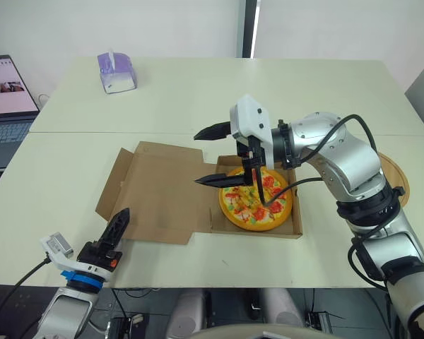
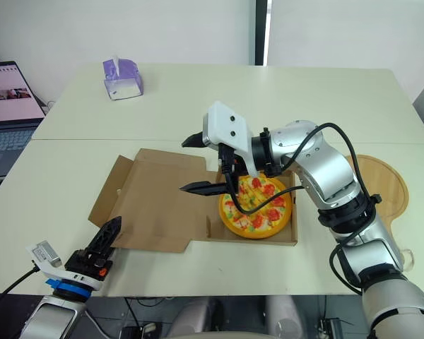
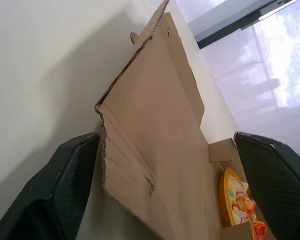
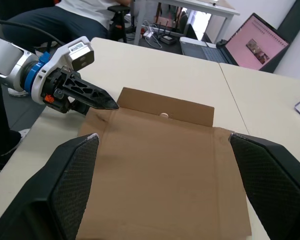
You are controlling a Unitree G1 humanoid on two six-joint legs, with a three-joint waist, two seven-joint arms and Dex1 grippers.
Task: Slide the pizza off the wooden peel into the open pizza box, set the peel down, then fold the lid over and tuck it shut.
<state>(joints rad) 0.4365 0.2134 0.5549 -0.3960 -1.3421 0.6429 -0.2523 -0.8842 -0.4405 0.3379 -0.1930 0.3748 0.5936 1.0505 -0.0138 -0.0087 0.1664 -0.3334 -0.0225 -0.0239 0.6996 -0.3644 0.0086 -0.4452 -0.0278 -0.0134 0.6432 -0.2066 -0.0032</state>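
Pizza [image 1: 258, 198] sits in the box [image 1: 254, 232]; lid [image 1: 159, 194] lies open flat on the table [image 1: 184, 99].
The right gripper [image 1: 196, 159] hovers over the hinge edge with its fingers spread wide. The left gripper [image 1: 121, 219], also spread, sits by the table's front edge at the lid's front corner. The peel [image 2: 385, 183] rests near the right edge.

Box [image 1: 162, 194]: matt brown cardboard, raw corrugated edge, a few scuffs. Pizza [image 1: 258, 201]: glossy, looks like plastic. Peel [image 2: 385, 180]: smooth pale wood. Table [image 1: 198, 92]: matt cream top. Fingers [image 3: 65, 185] of my left gripper [image 1: 124, 215]: black, fine cross-hatched texture.
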